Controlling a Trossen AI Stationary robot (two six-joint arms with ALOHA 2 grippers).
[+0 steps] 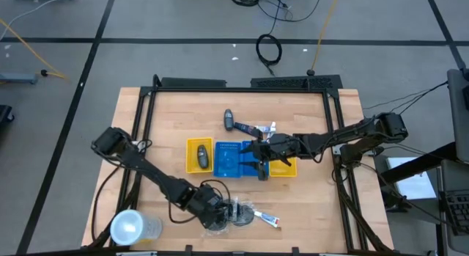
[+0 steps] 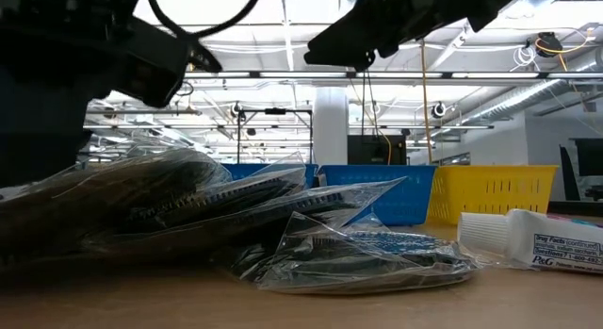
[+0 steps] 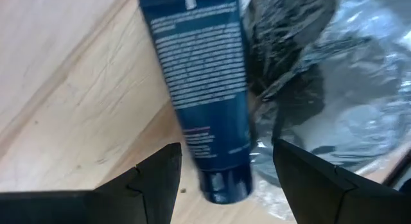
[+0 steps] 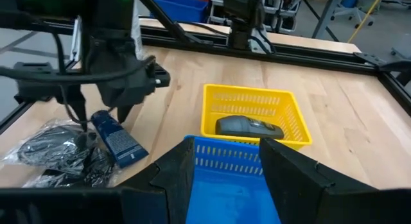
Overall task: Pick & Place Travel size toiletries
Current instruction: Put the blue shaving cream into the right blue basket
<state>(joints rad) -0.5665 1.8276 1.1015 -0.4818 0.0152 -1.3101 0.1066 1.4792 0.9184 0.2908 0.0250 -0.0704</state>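
Observation:
A dark blue tube (image 3: 205, 89) lies flat on the wood at the table's near edge, its cap end (image 3: 225, 185) between the fingers of my open left gripper (image 3: 225, 185), which points steeply down at it (image 1: 216, 216). Beside it lie dark mesh puffs in clear bags (image 3: 321, 76) and a white tube (image 1: 267, 220). My right gripper (image 4: 225, 166) hangs open above the blue tray (image 1: 229, 159) at mid-table, nothing between its fingers. A dark grey item (image 4: 247, 126) lies in the yellow tray (image 4: 253, 112).
A second yellow tray (image 1: 284, 168) sits right of the blue one, under my right arm. Two more dark items (image 1: 229, 120) lie on the wood beyond the trays. A large clear cup (image 1: 132, 228) stands at the near left corner. A black frame rail edges the table.

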